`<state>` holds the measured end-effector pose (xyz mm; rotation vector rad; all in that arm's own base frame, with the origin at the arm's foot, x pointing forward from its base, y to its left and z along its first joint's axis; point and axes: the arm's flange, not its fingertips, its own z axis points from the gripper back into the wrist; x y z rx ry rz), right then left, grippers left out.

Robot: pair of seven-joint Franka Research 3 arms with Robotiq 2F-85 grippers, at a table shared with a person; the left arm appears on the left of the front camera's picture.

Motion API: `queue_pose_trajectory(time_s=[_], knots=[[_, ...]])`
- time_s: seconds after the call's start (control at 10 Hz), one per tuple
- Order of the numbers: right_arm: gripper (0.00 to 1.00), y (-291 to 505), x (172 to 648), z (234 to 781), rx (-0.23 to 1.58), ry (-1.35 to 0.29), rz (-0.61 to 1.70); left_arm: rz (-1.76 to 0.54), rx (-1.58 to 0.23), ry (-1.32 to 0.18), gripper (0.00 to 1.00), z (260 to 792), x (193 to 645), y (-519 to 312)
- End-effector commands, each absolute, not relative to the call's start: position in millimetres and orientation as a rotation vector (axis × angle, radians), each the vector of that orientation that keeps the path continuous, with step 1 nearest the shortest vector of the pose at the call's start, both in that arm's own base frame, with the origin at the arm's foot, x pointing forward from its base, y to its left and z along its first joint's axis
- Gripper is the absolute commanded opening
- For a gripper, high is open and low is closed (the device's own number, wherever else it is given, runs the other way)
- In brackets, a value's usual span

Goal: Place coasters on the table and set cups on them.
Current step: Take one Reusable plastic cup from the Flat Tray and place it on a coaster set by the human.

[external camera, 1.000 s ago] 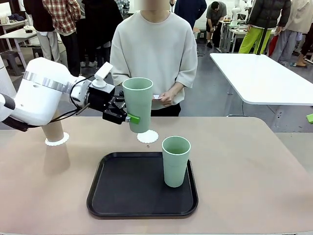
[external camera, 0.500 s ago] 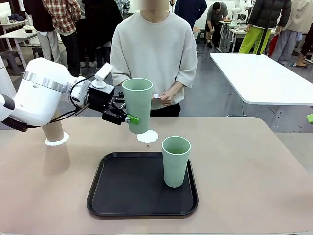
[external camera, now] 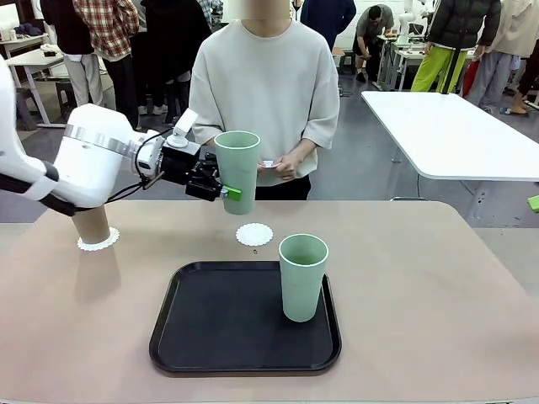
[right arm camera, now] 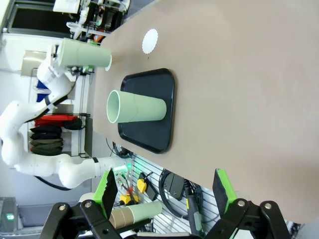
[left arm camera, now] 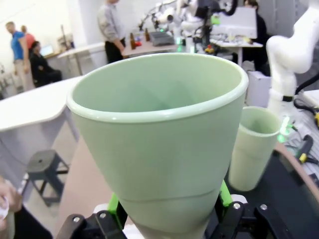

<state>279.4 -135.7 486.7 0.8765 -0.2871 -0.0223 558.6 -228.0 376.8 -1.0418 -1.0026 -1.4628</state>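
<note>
Left gripper (external camera: 226, 192) clamped on the lower body of 1 pale green cup (external camera: 237, 168), 1 green pad on each side, rim up, held clear of the table (external camera: 438, 295) and up-left of the bare coaster (external camera: 254, 234) in the front view. The 2nd green cup (external camera: 303, 278) stands on the black tray (external camera: 210, 324). The tan cup (external camera: 91, 225) sits on its coaster (external camera: 98, 242). Right gripper (right arm camera: 167, 191): fingers spread wide, nothing between them.

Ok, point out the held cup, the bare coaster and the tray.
held cup (external camera: 237, 164): front view, middle of its wall.
bare coaster (external camera: 254, 234): front view, its centre.
tray (external camera: 219, 324): front view, bare part of its floor.
</note>
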Motion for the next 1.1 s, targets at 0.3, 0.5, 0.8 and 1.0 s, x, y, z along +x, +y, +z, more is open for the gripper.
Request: queue_pose_trajectory(time_s=[0.3,0.5,0.8,1.0], knots=[[1.00,-136,280,486,0.893,-0.289,-0.017,-1.481,-1.033,-1.120,0.83,331,618,-246],[1.00,-136,280,486,0.893,-0.289,-0.017,-1.486,-1.052,-1.150,0.83,309,615,-249],[1.00,-136,280,486,0.893,-0.289,-0.017,-1.502,-1.067,-1.157,0.83,290,618,-255],[1.00,-136,280,486,0.893,-0.289,-0.017,-1.512,-1.053,-1.180,0.83,285,621,-257]])
